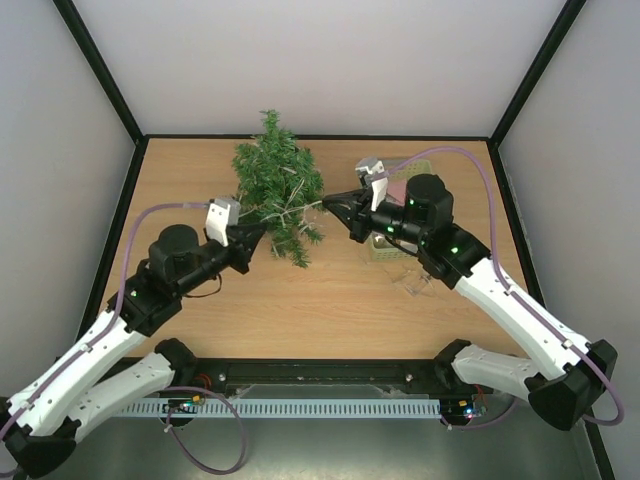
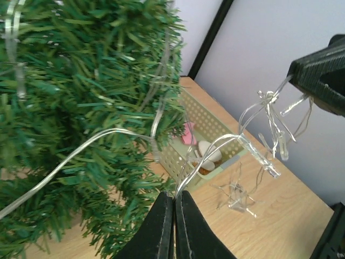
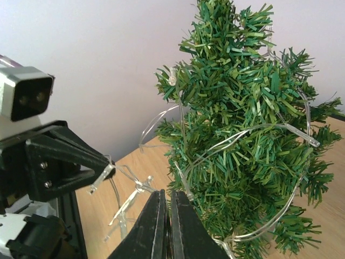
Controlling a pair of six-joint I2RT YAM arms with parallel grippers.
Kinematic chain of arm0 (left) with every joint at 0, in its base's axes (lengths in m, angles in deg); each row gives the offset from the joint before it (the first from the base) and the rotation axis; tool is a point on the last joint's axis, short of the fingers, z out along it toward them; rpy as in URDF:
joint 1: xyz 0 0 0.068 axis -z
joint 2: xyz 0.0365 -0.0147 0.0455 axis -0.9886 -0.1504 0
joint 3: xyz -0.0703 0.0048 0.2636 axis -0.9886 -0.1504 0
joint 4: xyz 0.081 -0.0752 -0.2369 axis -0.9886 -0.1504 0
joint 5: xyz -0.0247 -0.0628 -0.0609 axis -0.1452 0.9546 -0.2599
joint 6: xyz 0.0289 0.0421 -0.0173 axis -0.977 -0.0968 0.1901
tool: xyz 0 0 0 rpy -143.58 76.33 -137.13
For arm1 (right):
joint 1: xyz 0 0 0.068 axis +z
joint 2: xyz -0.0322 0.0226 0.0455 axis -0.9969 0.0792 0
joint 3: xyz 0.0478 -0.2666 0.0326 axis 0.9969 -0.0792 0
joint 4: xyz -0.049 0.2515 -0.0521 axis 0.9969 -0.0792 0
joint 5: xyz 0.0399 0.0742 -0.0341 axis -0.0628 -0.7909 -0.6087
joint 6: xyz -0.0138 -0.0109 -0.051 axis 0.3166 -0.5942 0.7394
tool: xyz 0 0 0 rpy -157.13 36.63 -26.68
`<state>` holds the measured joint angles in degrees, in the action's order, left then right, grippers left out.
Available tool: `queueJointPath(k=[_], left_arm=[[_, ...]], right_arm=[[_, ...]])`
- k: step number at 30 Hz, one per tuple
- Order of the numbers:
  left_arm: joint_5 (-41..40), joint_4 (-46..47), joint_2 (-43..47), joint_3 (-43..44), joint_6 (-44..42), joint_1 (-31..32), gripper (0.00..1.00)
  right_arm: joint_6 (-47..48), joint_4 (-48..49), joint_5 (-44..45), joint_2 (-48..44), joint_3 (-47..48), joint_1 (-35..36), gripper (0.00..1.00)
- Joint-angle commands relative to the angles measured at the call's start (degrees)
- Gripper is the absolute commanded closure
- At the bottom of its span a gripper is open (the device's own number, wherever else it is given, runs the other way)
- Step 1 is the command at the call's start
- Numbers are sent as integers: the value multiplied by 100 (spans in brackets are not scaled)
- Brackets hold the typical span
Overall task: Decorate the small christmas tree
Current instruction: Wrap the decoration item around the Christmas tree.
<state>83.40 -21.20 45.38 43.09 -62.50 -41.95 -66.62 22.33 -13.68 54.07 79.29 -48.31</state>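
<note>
**Both claws pinched on the fairy lights, tree in the middle**

So the small christmas tree (image 1: 277, 185) stands on the wood-grain worktop (image 1: 330, 300), towards the back wall. It's a stubby cone of dark green bristly needles, flat and plasticky close up, with a few paler green tips mixed in.

A light string (image 2: 260, 157) is looped over it. It's a thin, clear, glossy wire with little transparent tube-shaped bulbs along it. Several strands cross the tree's branches and one bulb sits high up near the tip. More of the wire hangs off the tree's side in a loose tangle.

The left claw (image 2: 174, 197) is right at the tree's lower branches on its left. Its black, wedge-shaped fingers are pressed fully together, and the wire runs straight into their tips, so it looks clamped on the string.

The right claw (image 3: 166, 194) is just off the tree's right side. It's squeezed tight too, and the left wrist view shows the wire bunched at its tip.

Right of the tree, partly under the right arm, is a pale green plastic basket (image 2: 215, 129). It has perforated walls, and there's something pink and some smooth pale rounded bits inside, but I can't tell what they are.

On the bare wood in front of the basket lies a loose tangle of the light string, spiky and see-through
</note>
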Motion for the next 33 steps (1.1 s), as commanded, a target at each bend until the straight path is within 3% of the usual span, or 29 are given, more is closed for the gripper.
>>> queueJointPath(k=[1,8,16,21,25,30,33], left_arm=[[-24,-155,267,-157,328,-318,98],[-863,-537,458,38,612,-591,98],[-868,-574,618,-39,706,-843,98],[-794,-537,693,-17,627,-851,98],[-716,-530,665,39,549,-855,98],[-658,-433,675,-70,550,-860,97],[-537,-290,662,-142,627,-857,98]], right_arm=[[405,1,15,171,310,39,98],[750,133,-250,432,573,278,98],[959,162,159,993,954,753,98],[1288,-468,853,851,720,797,81],[1947,-491,1259,15,-462,795,61],[3483,-504,1879,-478,-1717,795,50],[3859,-631,2143,-346,-1938,644,48]])
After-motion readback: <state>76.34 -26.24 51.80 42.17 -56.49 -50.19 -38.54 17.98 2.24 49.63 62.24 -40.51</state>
